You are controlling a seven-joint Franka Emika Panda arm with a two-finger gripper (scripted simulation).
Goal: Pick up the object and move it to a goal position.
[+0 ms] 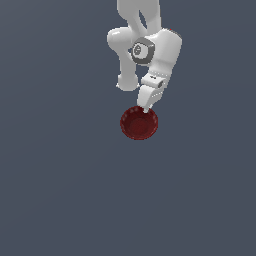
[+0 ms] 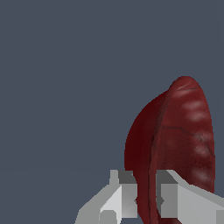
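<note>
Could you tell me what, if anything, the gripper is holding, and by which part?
The gripper holds the dark red bowl by its rim, one of the jaws inside the wall and the other outside.

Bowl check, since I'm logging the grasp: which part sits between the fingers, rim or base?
The rim: the dark red bowl has its thin edge between the gripper fingers.
</note>
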